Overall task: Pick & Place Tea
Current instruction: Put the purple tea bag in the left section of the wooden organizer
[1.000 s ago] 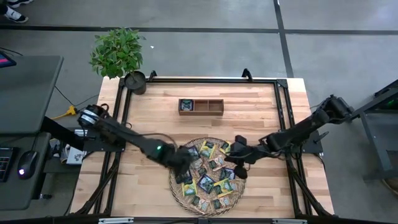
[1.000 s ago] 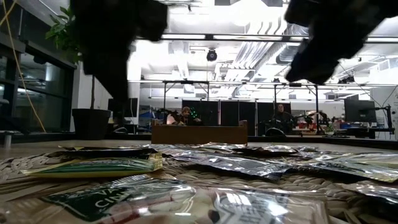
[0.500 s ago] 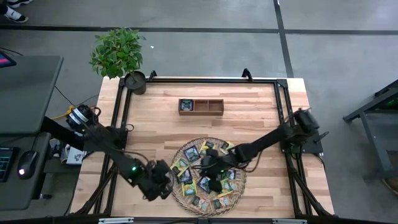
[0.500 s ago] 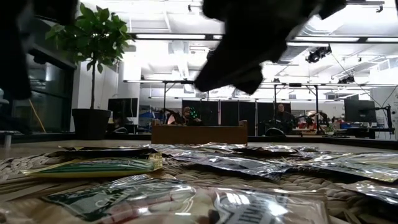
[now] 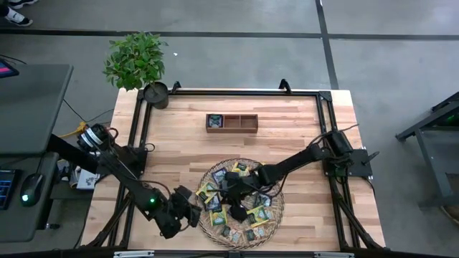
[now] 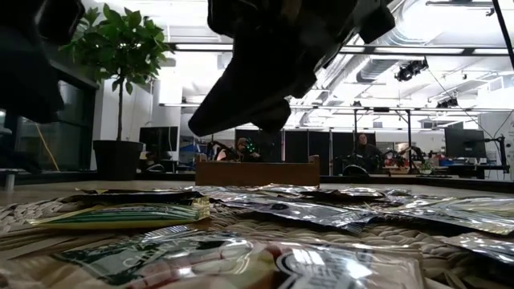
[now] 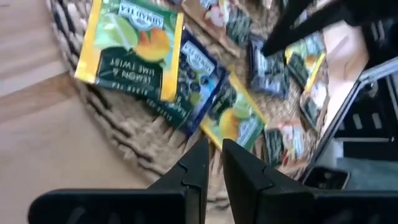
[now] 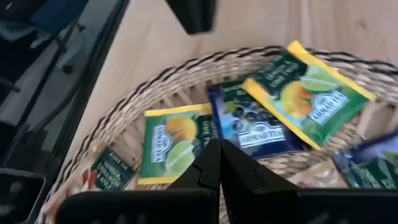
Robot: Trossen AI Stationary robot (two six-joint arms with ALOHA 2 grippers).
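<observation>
potted plant (image 5: pixel 135 61) at table corner, wooden divided box (image 5: pixel 232 122), woven tray (image 5: pixel 206 223)

My right arm (image 5: pixel 287 166) covers sachets (image 5: pixel 247 215) in the middle of the tray (image 5: pixel 203 220). In the low view, my grippers are dark blurs cut off at the top edge. Sachet print is unreadable from above.

Even bright overhead light on the table (image 5: pixel 287 143), glaring ceiling strips (image 6: pixel 201 48) behind the low view, near sachets (image 6: pixel 241 261) blurred, wrist views motion-smeared
</observation>
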